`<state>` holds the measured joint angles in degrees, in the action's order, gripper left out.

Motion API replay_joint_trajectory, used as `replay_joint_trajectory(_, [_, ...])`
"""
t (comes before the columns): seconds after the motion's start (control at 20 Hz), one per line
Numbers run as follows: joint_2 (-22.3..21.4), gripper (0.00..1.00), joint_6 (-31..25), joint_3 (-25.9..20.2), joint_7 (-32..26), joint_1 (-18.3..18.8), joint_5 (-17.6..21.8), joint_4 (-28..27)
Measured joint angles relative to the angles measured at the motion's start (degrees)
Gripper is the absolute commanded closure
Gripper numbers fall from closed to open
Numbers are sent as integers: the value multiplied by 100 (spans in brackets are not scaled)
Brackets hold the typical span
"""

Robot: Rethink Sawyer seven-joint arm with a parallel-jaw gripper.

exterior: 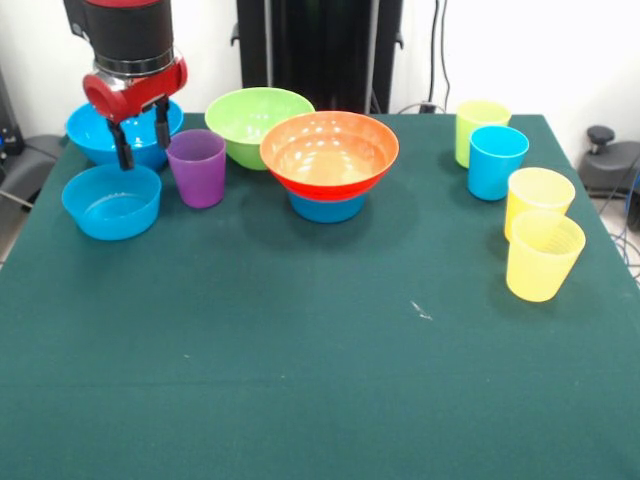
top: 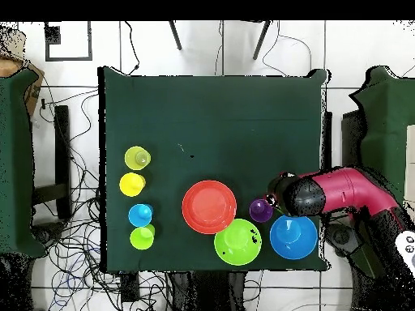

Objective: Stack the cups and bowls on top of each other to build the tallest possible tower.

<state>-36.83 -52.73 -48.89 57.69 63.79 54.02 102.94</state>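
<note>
Tower (exterior: pixel 329 165) barely begun: orange bowl on small blue bowl only. Purple cup (exterior: pixel 197 167) beside it on table. My gripper (exterior: pixel 142 142) hovers, fingers spread, empty. Other cups, bowls unstacked.

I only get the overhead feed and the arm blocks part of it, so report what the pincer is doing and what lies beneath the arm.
Observer: The pincer is open and empty, hanging beside the purple cup.
Operator: Tell me what the arm hides.
Observer: A small blue bowl stands upright on the table, on the front camera's side of the large blue bowl.
Operator: Describe what the orange bowl rests on.
Observer: It sits on a second small blue bowl, whose lower part shows beneath the orange rim.
</note>
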Motion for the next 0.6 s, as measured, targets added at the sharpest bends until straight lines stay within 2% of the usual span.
replay_joint_trajectory(0.6, [0, 0, 0, 196, 0, -15, 15, 16])
